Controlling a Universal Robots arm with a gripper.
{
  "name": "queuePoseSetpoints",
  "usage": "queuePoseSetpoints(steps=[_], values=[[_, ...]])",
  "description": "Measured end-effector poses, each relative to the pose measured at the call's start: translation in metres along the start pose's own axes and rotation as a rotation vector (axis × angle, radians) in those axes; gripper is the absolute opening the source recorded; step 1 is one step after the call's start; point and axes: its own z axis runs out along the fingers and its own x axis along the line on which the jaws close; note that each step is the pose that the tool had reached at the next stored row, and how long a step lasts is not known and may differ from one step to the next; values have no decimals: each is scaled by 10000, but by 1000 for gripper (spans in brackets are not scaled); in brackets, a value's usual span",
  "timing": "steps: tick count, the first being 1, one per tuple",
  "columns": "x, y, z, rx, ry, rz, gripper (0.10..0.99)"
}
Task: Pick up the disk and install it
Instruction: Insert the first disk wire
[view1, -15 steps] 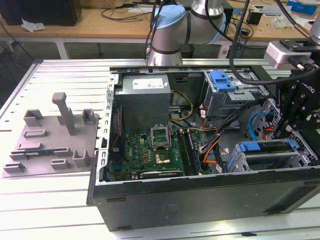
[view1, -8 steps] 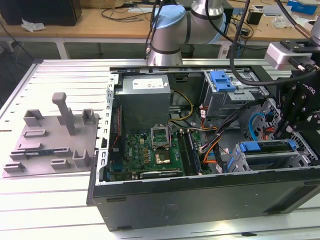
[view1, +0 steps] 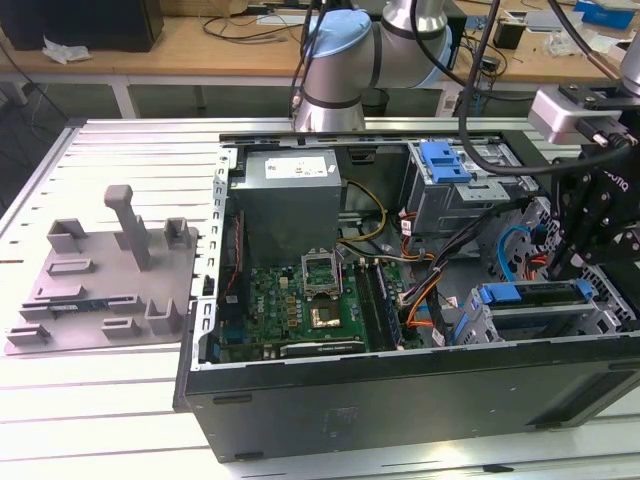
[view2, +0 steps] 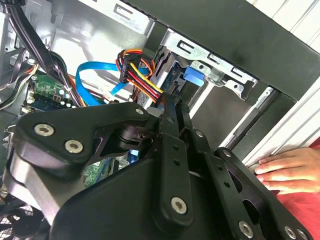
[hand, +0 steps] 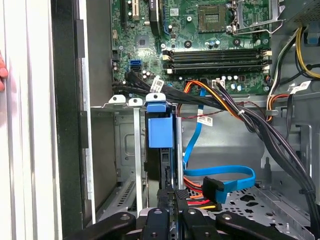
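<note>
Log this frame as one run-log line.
gripper: closed on blue-bracketed silver disk | disk: standing edge-on in metal drive cage slot | person's hand: resting on table

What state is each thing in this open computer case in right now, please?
Disk: standing on edge in the drive cage slot, blue bracket end showing.
Gripper: at the disk's near end, fingers close together around its edge.
Drive cage: neighbouring slot empty.
Computer case: side panel off, insides exposed.
Processor socket: latch frame raised, open.
Blue cable: loose, plug end lying free.
Hand: resting on the table.
</note>
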Motion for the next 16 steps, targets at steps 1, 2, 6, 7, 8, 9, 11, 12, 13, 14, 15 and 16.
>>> queuePoseSetpoints(steps=[1,2,6,7,8,9,11,12,13,14,15,16], values=[[0,-1,3,0,-1,0,169],[-1,-2,6,0,-1,-1,169],[-2,-4,18,0,-2,-1,169],[-2,-4,20,0,-2,-1,169],[-2,-4,23,0,-2,-1,169],[-2,-4,25,0,-1,-2,169],[-2,-4,30,0,0,-1,169],[-3,-4,33,0,0,-1,169],[-3,-4,38,0,-1,-1,169],[-3,-4,42,0,-1,-1,169],[-4,-4,46,0,-1,-1,169],[-4,-4,55,0,-1,-1,169]])
